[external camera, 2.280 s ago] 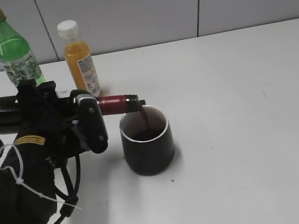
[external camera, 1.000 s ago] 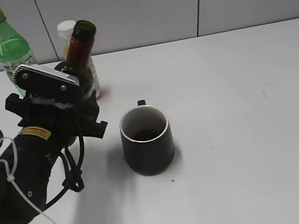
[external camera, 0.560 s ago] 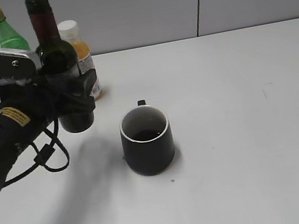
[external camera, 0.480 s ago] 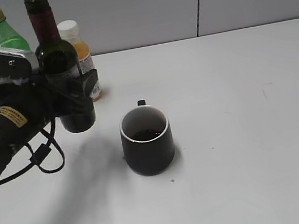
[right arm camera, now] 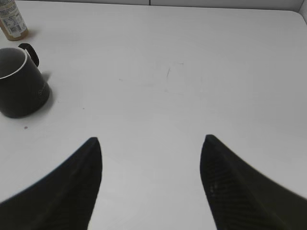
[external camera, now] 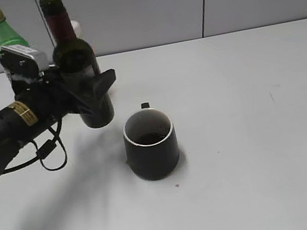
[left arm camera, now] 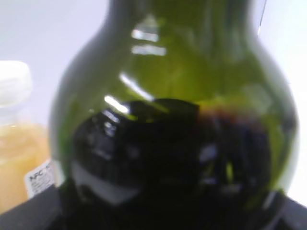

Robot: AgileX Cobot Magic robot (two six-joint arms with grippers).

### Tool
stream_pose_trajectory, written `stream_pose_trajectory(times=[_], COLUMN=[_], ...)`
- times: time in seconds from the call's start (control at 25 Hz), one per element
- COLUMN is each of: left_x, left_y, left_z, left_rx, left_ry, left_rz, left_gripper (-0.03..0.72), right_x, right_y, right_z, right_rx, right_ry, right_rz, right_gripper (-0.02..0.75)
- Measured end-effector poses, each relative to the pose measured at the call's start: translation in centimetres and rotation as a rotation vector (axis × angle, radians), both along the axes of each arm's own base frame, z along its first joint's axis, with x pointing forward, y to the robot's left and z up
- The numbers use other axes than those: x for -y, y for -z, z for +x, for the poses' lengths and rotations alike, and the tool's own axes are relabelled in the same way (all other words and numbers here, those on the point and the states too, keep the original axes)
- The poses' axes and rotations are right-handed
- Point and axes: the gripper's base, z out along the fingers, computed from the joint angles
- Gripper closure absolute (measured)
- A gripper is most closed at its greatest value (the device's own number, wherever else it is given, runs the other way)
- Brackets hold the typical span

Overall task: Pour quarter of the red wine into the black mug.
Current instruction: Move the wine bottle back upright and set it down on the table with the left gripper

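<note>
My left gripper (external camera: 91,89) is shut on the red wine bottle (external camera: 78,62), a dark-glass bottle with a dark red neck foil. It holds the bottle upright and uncapped, just above the table, left of and behind the black mug (external camera: 151,145). The bottle fills the left wrist view (left arm camera: 172,120), with dark wine in its lower part. The mug stands upright with a white rim and dark red wine at its bottom; it also shows in the right wrist view (right arm camera: 19,86). My right gripper (right arm camera: 149,141) is open and empty over bare table, out of the exterior view.
A green plastic bottle (external camera: 4,33) stands at the back left. The orange juice bottle (left arm camera: 21,143) stands behind the wine bottle, mostly hidden in the exterior view; its base shows in the right wrist view (right arm camera: 12,21). The white table (external camera: 251,134) stretches right of the mug.
The wine bottle went from lying tipped over the mug, pouring, to upright. My left gripper has since carried it right and lower, closer to the mug.
</note>
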Motion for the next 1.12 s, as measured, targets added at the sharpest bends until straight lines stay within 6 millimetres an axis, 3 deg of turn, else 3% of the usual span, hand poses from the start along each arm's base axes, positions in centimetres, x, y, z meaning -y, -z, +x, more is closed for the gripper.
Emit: stream_pose_trajectory(times=[0.24,0.52,1.12], left_x=[1.3,2.9,3.3], left_y=[0.2,1.3,4.5], left_z=[3.1,5.1,5.9], left_rx=[0.019,0.010,-0.056], left_ry=[0.026,0.052,0.054], left_rz=[0.027,0.011,0.037], left_gripper=[0.148,0.148,0.148], right_x=[0.0,0.0,0.0], right_y=[0.0,0.0,0.0], right_z=[0.0,0.0,0.0], right_rx=[0.000,0.000,0.000], right_ry=[0.000,0.000,0.000], right_rz=[0.000,0.000,0.000], right_gripper=[0.244,0.244,0.244])
